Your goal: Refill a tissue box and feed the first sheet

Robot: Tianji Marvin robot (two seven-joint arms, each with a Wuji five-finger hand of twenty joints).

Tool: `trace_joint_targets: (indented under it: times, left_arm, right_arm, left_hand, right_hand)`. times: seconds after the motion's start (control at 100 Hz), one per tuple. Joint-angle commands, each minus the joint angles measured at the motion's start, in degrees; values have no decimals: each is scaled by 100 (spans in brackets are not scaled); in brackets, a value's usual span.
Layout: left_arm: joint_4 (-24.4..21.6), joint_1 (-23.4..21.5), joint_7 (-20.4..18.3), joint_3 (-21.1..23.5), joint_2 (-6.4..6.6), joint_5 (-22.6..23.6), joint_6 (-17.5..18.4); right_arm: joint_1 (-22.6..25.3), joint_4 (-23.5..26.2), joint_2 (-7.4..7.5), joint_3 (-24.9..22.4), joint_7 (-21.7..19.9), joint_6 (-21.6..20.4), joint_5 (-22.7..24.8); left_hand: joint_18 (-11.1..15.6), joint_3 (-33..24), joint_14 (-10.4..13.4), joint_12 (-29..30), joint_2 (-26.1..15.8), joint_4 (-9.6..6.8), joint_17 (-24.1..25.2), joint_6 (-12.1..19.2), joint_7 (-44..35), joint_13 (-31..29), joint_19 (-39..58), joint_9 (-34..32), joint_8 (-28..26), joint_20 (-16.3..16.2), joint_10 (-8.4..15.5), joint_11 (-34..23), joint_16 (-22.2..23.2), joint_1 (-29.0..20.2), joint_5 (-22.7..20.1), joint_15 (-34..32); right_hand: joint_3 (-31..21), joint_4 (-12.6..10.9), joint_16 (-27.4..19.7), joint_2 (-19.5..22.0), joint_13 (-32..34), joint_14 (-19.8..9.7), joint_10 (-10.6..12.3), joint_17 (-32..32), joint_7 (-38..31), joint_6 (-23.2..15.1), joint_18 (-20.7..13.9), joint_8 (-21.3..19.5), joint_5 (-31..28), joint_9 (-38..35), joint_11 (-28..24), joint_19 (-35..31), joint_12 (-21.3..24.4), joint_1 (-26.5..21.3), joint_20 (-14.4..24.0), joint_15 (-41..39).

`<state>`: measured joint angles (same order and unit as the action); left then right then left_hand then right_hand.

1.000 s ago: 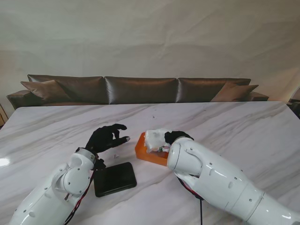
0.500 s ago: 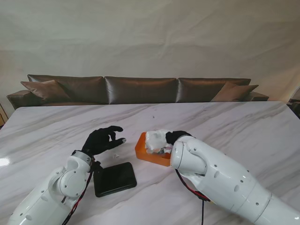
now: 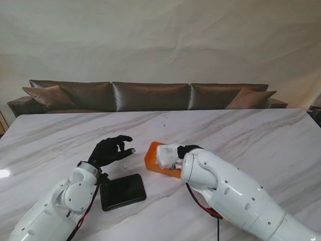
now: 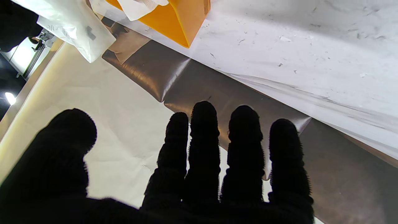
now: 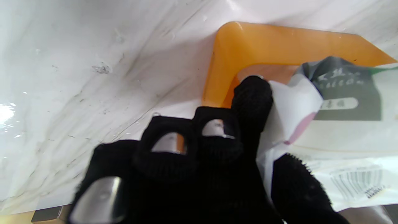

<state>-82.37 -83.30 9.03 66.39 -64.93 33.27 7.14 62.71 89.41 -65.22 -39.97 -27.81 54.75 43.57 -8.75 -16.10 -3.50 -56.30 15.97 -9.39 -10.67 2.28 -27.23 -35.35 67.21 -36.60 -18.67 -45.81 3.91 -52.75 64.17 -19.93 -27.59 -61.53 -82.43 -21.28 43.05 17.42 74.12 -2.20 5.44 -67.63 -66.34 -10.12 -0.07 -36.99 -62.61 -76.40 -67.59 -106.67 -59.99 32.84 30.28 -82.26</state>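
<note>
An orange tissue box (image 3: 154, 159) lies open-topped in the middle of the marble table. A white plastic tissue pack (image 3: 167, 152) is above its opening, and my right hand (image 3: 184, 150) is shut on that pack. In the right wrist view the index finger and thumb pinch the printed pack (image 5: 342, 124) above the orange box (image 5: 248, 40). My left hand (image 3: 111, 149) hovers open to the left of the box, fingers spread, holding nothing. The left wrist view shows the box corner (image 4: 177, 18), the pack's wrapper (image 4: 74, 28) and my spread fingers (image 4: 202, 149).
A flat black lid (image 3: 123, 191) lies near me, left of the box. A small white scrap (image 3: 124, 164) rests by the left hand. A brown sofa (image 3: 150, 95) runs behind the table's far edge.
The right hand has kept the tissue pack above the orange box. The left hand drew back slightly to the left a second ago and has since held still.
</note>
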Motion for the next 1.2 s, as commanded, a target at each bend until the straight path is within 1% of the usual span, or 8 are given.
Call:
trace_joint_targets:
  times: [0.0, 0.29, 0.31, 0.34, 0.37, 0.81, 1.03, 1.19]
  left_arm:
    - [16, -25, -61, 0, -16, -34, 28]
    - [19, -40, -81, -2, -14, -60, 30]
    - [20, -40, -84, 0, -14, -64, 25]
    - [24, -38, -89, 3, -15, -72, 21]
    - [28, -36, -92, 4, -15, -77, 18]
    - [101, 40, -94, -42, -29, -140, -15]
    - [35, 6, -108, -16, -21, -111, -49]
    - [-21, -37, -123, 27, -15, -92, -94]
  right_arm:
    - [-7, -49, -100, -19, -195, 329, 141]
    - [-222, -543, -362, -3, -52, 330, 83]
    - [-241, -569, -368, 8, -30, 330, 48]
    - [-266, -605, -379, 24, 6, 330, -3]
    - [-289, -641, -390, 41, 44, 330, -48]
    - [-532, -974, -396, 339, 778, 329, -803]
    - [-617, -1048, -357, 524, 1316, 328, -1304]
    - [-631, -960, -232, 641, 1720, 326, -1650]
  left_hand:
    - [137, 109, 11, 59, -189, 19, 107, -196, 96, 163, 741, 229, 74, 57, 124, 81, 63, -22, 127, 26]
    - [141, 98, 11, 62, -172, 33, 100, -196, 84, 163, 742, 213, 81, 61, 140, 77, 64, -23, 114, 27]
    - [139, 94, 11, 63, -174, 33, 104, -194, 87, 163, 740, 218, 82, 61, 143, 80, 64, -26, 119, 27]
    - [138, 90, -1, 63, -180, 34, 105, -193, 85, 162, 740, 220, 83, 61, 129, 80, 62, -29, 115, 30]
    - [136, 89, -6, 62, -185, 35, 99, -195, 85, 162, 743, 216, 83, 60, 134, 78, 61, -28, 115, 33]
    - [140, 83, -7, 63, -170, 48, 103, -197, 79, 161, 742, 209, 88, 62, 138, 73, 60, -27, 109, 36]
    - [140, 77, -7, 62, -175, 56, 102, -202, 77, 151, 742, 211, 89, 63, 139, 71, 55, -32, 107, 43]
    - [138, 77, -10, 61, -176, 60, 100, -196, 75, 150, 744, 217, 89, 63, 136, 71, 57, -32, 99, 44]
  right_hand:
    - [-745, 211, 119, 948, 141, -106, -67, -143, -31, -279, -1402, 107, 101, -530, 46, -657, 114, 141, 103, -639]
    - [-602, 918, 98, 1016, 140, -69, -79, -141, -14, 58, -1400, 312, 4, -591, 83, -646, 142, 811, 104, -627]
    - [-544, 790, 87, -505, 139, -67, -81, -141, 105, 61, -1400, 182, -42, -603, 81, -646, 170, -234, 105, -633]
    - [1113, 1063, 91, -3842, 139, -60, -89, -141, 105, 63, -1400, 179, -99, -617, 90, -646, 172, -3377, 105, -634]
    - [1689, 1505, 93, -4802, 139, -53, -99, -141, 134, 103, -1400, 159, -133, -620, 89, -646, 173, -4340, 105, -640]
    - [3179, 1181, 74, -4576, 140, -60, -150, -142, 725, 423, -1448, -553, -171, -590, 164, -627, 268, -4148, 115, -598]
    - [3404, 1277, 17, -4931, 134, 9, -262, -126, 1915, 1129, -1494, 408, 331, -291, 297, -502, 238, -3560, 41, -485]
    - [3103, 1401, -192, -4936, 128, 326, -816, -50, 2594, 1602, -1276, 1110, 1066, 459, 1140, -156, 832, -3115, -196, 20]
